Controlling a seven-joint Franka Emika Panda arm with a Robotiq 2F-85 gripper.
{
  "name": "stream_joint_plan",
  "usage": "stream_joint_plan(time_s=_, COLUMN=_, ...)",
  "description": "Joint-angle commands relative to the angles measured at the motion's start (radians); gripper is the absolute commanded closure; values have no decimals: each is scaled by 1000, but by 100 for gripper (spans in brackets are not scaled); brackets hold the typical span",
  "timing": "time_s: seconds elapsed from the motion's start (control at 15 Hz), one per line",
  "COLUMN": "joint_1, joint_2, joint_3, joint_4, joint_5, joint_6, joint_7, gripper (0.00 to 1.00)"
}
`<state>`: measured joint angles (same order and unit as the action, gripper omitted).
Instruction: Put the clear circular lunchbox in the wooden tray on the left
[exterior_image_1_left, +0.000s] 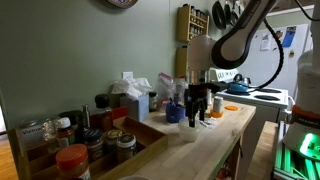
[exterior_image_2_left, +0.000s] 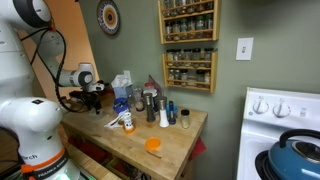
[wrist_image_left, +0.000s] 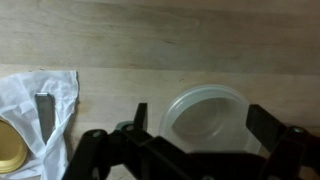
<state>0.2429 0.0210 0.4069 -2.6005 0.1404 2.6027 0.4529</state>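
In the wrist view the clear circular lunchbox (wrist_image_left: 205, 110) lies on the wooden counter, a low round container of whitish see-through plastic. My gripper (wrist_image_left: 203, 122) is open, with one finger on each side of the lunchbox and a gap to the rim on the left only. In both exterior views the gripper (exterior_image_1_left: 198, 113) (exterior_image_2_left: 93, 100) points down close to the counter; the lunchbox is visible under it in the first. The wooden tray (exterior_image_1_left: 148, 130) stands at the near left of the counter, with jars (exterior_image_1_left: 72, 156) in it.
A crumpled white cloth (wrist_image_left: 40, 105) with a gold lid (wrist_image_left: 10, 150) lies left of the lunchbox. A dark blue bowl (exterior_image_1_left: 175, 113), bottles and a tissue box (exterior_image_1_left: 128, 90) stand behind the gripper. An orange lid (exterior_image_2_left: 153, 145) lies on the counter. A stove (exterior_image_1_left: 262, 96) is beyond.
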Motion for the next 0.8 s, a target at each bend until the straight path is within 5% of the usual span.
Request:
stream_joint_plan(time_s=0.0, joint_1=16, joint_2=83, joint_3=-59, joint_4=56, joint_5=40, joint_6=17, joint_7=-12, gripper=0)
stream_joint_plan(time_s=0.33, joint_1=17, joint_2=108, joint_3=-107, joint_4=77, joint_5=55, joint_6=2, joint_7=-7, gripper=9)
stream_joint_plan(time_s=0.4, joint_1=19, joint_2=102, joint_3=-112, joint_4=73, joint_5=53, joint_6=2, joint_7=-7, gripper=29)
stream_joint_plan(time_s=0.73, joint_1=28, joint_2=50, joint_3=-116, joint_4=51, joint_5=38, joint_6=2, joint_7=2, gripper=66)
